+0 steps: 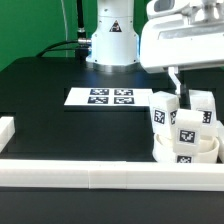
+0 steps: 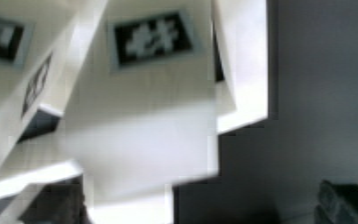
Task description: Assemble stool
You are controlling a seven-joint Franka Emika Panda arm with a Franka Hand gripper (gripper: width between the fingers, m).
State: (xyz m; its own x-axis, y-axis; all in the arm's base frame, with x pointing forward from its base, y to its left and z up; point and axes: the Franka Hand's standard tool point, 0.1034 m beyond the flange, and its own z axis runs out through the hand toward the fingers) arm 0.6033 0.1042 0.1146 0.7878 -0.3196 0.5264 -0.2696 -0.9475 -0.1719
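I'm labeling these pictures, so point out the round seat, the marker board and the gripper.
Seat [image 1: 170,154]: exterior view, rim.
Marker board [image 1: 80,97]: exterior view, bare edge.
Gripper [image 1: 176,88]: exterior view, between fingertips.

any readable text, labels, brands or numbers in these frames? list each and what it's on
No readable words, brands or numbers in either view.
Marker board: four black-and-white square marker tags, patterns only, no characters.
Stool seat and legs: marker tags, patterns only.
Wrist view: blurred tag on a stool leg, no legible text.
Robot base: no marking legible.

Smooth matt white plastic stool [image 1: 181,135]
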